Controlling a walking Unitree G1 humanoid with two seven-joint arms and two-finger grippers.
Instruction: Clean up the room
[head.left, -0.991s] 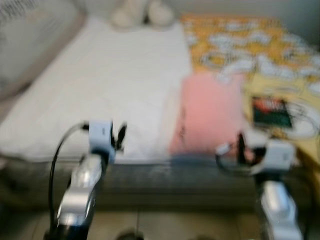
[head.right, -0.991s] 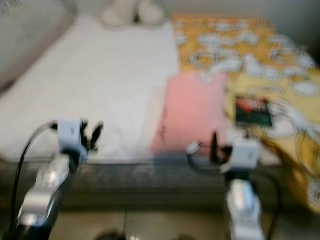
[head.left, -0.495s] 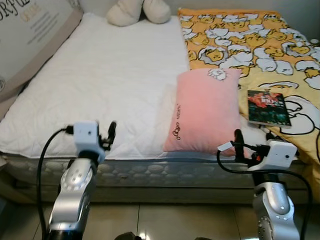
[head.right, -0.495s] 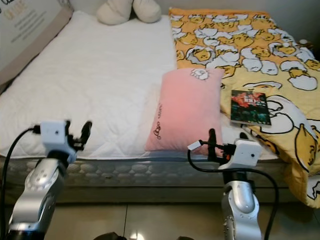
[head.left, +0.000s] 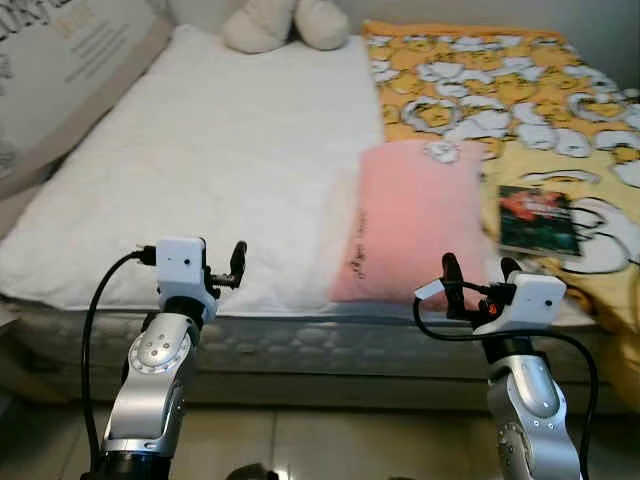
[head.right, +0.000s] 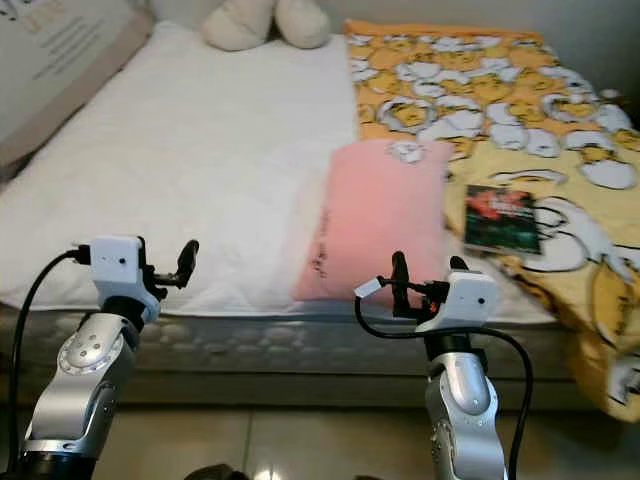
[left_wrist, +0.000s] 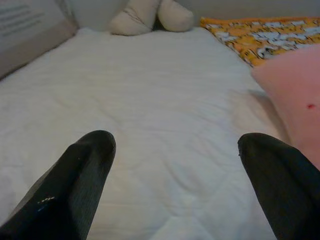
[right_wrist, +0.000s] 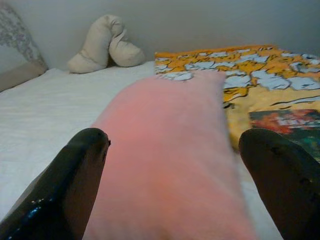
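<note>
The bed (head.left: 200, 170) lay just ahead of the robot, a yellow blanket (head.left: 520, 90) over its right half. The pink pillow (head.left: 415, 220) lay beside the blanket's edge, its long axis running away from the robot, directly beyond the right pincer (head.left: 478, 275), which was the nearer and stood open. A book (head.left: 538, 218) rested on the blanket. The left pincer (head.left: 238, 262), also open, faced bare mattress.

cream plush toy (head.left: 285, 24) at bed head, large printed pillow, tiled floor (head.left: 330, 445)
</note>
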